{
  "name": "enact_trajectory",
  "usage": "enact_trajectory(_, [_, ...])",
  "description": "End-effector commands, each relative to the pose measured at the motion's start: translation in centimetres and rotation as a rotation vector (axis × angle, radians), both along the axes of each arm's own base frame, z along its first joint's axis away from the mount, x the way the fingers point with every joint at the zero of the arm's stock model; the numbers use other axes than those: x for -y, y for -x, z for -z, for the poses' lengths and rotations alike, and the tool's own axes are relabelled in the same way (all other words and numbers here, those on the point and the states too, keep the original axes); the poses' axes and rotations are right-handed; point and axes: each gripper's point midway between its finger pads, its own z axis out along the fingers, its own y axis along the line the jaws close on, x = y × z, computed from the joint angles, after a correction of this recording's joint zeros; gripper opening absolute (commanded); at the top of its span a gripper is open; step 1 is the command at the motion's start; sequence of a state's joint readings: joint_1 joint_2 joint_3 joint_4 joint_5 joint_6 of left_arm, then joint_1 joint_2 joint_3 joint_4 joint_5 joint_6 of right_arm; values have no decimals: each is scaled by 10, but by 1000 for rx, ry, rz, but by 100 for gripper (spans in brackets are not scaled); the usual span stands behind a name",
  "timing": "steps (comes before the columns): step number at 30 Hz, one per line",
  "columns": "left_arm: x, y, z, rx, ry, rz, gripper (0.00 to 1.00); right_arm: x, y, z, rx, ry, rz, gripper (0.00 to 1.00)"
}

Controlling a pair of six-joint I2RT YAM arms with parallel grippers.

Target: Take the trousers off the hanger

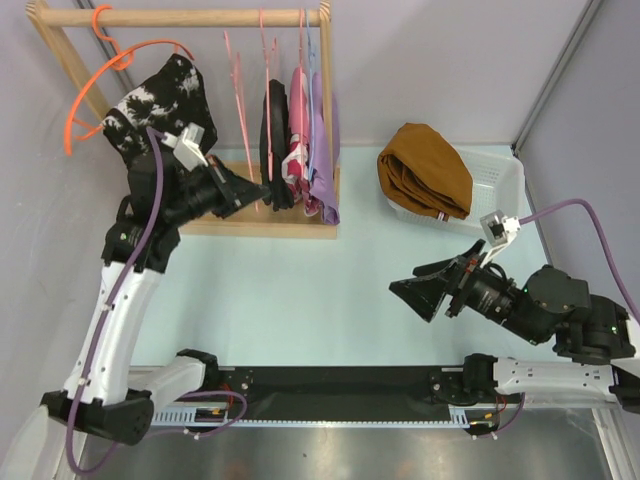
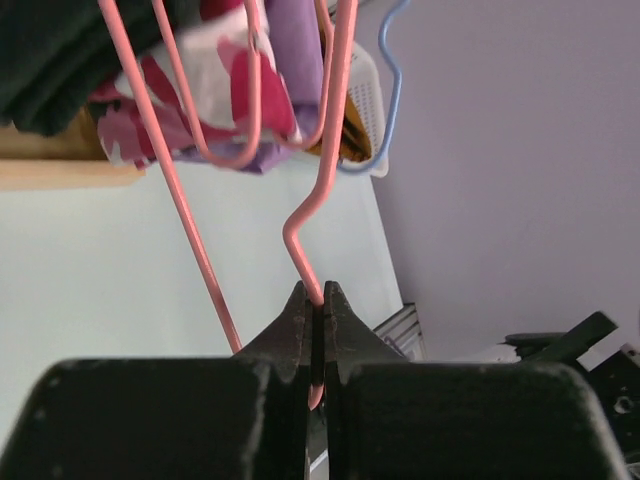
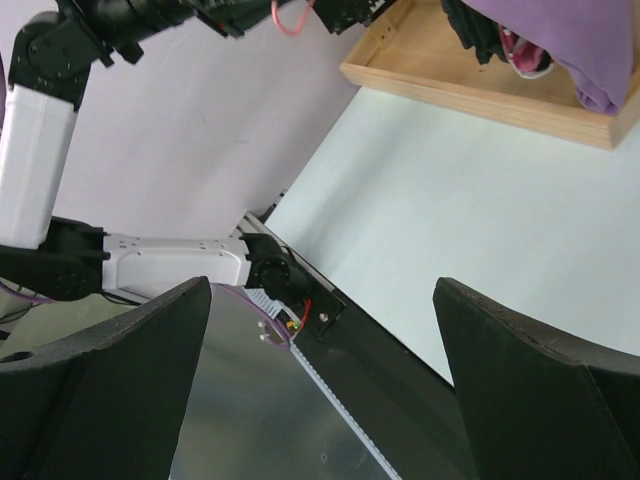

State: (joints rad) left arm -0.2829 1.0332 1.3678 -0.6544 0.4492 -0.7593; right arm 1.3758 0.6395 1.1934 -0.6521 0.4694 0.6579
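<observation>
Rust-brown cloth, the trousers (image 1: pixel 425 170), lies heaped in the white basket (image 1: pixel 503 180) at the far right of the bench (image 1: pixel 330 290), well apart from the hanger (image 2: pixel 301 262). The left tool (image 2: pixel 316 297) is pinched tight on that pink wire beside the wooden rack (image 1: pixel 190 17). The right tool (image 1: pixel 408 295) hovers wide open, holding nothing. Removal looks done (the held wire seems bare), so the next move is probably hooking the hanger on the rail and letting go.

Two arms (image 1: pixel 110 320); one basket (image 1: pixel 503 178); one pair of trousers (image 1: pixel 425 165).
</observation>
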Motion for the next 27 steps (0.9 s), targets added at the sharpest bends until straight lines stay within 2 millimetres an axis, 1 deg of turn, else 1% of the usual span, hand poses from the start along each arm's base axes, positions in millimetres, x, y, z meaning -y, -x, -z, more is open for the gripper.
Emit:
enact_trajectory(1, [-6,-10,-64,180,109,89,0,27,-2,-7,7,-11,46,100])
enact_trajectory(2, [-7,-14,-67,184,113,87,0,30,-2,-7,6,-12,50,100])
enact_trajectory(3, [-10,-22,-73,185,116,79,0,33,-3,-6,7,-12,56,100])
enact_trajectory(5, [-10,-29,-78,179,126,94,0,41,-4,-7,11,-26,72,100])
enact_trajectory(6, [-12,-31,-86,188,138,86,0,44,-4,-6,12,-26,76,100])
enact_trajectory(7, [-12,-41,-85,174,144,81,0,47,-5,-7,13,-33,82,100])
enact_trajectory(9, [-13,-48,-91,165,169,73,0,51,-4,-9,16,-37,85,100])
enact_trajectory(10, [-13,-57,-88,146,176,64,0,53,-4,-11,19,-42,87,100])
enact_trajectory(12, [-13,-64,-91,128,197,44,0,58,-5,-13,21,-46,93,100])
enact_trajectory(13, [-14,-70,-86,101,203,29,0,59,-5,-14,21,-50,96,100])
enact_trajectory(15, [-15,-75,-86,70,231,6,0,61,-5,-17,24,-63,99,100])
enact_trajectory(16, [-15,-78,-83,48,237,-1,0,60,-5,-16,23,-65,99,100])
enact_trajectory(17, [-17,-80,-85,45,240,-27,0,61,-5,-17,25,-72,98,100])
enact_trajectory(19, [-20,-84,-80,11,239,-56,0,57,-5,-17,26,-78,95,100])
enact_trajectory(24, [-25,-96,-72,-38,242,-117,0,43,-6,-18,32,-68,83,100])
enact_trajectory(27, [-26,-100,-67,-58,238,-129,0,35,-6,-18,33,-58,74,100])
